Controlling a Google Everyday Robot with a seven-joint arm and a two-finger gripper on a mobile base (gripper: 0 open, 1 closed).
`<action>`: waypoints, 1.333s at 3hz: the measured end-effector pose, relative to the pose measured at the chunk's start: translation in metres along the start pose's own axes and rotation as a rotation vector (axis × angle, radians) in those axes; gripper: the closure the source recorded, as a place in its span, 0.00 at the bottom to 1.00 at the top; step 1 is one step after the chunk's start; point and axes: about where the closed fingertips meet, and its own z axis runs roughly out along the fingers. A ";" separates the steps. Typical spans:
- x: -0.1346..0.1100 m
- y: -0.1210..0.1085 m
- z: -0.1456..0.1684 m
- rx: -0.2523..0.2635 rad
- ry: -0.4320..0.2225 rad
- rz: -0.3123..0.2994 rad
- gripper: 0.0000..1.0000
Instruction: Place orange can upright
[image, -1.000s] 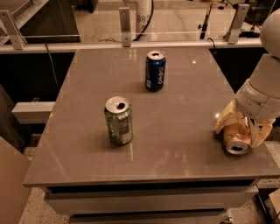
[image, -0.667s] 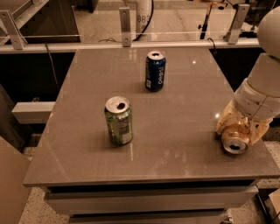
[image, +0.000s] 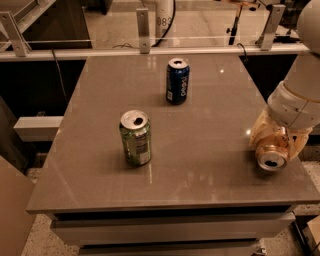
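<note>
So the end effector (image: 274, 149) is sitting at the right side of the frame, a bit below the middle, and its pale fingers are pinching the orange can (image: 271, 160) from both sides. The can is lying tipped over with its silver top pointing at the camera, right by the right edge of the bench (image: 210, 150). I can't tell if it's touching. I'm thinking the trick is rotating the wrist until the top is facing straight up, then lowering until the base is landing flat before letting go. Nudging inward from that edge is looking wise. The green can (image: 135, 137) and blue can (image: 177, 81) are standing well apart.
</note>
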 end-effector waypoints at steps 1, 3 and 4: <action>0.001 -0.006 -0.010 0.030 0.007 0.004 1.00; 0.002 -0.010 -0.019 0.065 0.063 0.109 1.00; -0.001 -0.012 -0.017 0.065 0.117 0.178 1.00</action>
